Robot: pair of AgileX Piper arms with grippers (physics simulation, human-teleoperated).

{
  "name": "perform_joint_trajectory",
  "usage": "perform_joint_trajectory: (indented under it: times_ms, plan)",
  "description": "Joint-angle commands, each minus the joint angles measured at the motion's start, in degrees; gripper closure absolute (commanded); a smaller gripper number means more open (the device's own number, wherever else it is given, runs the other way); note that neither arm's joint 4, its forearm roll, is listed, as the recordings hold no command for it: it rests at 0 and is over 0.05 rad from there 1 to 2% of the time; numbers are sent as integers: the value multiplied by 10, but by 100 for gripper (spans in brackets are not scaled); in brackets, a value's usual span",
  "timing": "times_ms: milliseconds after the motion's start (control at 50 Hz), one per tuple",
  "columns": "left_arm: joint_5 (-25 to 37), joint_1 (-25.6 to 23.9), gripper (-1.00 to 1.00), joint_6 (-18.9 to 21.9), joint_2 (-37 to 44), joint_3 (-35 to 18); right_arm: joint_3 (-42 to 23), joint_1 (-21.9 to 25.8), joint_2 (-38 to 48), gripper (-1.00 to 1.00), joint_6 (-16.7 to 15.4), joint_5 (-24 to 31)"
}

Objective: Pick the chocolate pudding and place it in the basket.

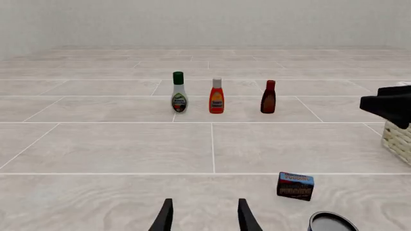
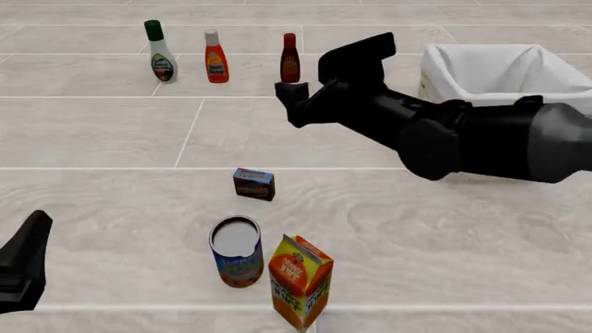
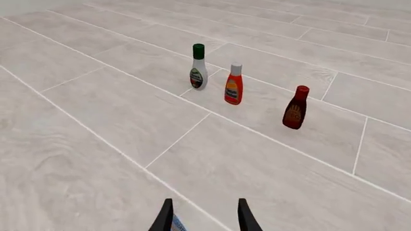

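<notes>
The chocolate pudding [image 2: 254, 184], a small dark box with a blue top edge, lies on the tiled surface mid-table; the left wrist view also shows the pudding [image 1: 295, 186]. The cream basket [image 2: 490, 69] with white lining stands at the far right. My right gripper [image 2: 294, 104] hangs raised over the middle, open and empty. In its wrist view the right gripper [image 3: 202, 219] has a corner of the pudding [image 3: 176, 224] by one finger at the frame's edge. My left gripper [image 1: 202, 216] is open and empty, low at the near left [image 2: 23, 267], well apart from the pudding.
Three bottles stand in a far row: white with green cap [image 2: 160, 61], orange-red [image 2: 215, 66], dark brown [image 2: 290, 66]. A blue can with silver lid [image 2: 237, 251] and an orange-yellow carton [image 2: 300, 281] stand just nearer than the pudding.
</notes>
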Motion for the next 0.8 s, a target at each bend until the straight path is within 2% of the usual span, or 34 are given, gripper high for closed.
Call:
perform_joint_trajectory:
  times_ms: [20, 320, 520, 720, 800]
  plan:
    - [0, 0, -100, 0, 0, 0, -45, 8, 36, -100, -3, 26]
    - [0, 0, -100, 0, 0, 0, -88, 15, 82, -100, 8, 56]
    - [0, 0, -100, 0, 0, 0, -117, 18, 108, -100, -2, 76]
    - [0, 0, -100, 0, 0, 0, -171, 20, 144, -100, -14, 129]
    - [0, 0, -100, 0, 0, 0, -198, 19, 155, -100, -8, 157]
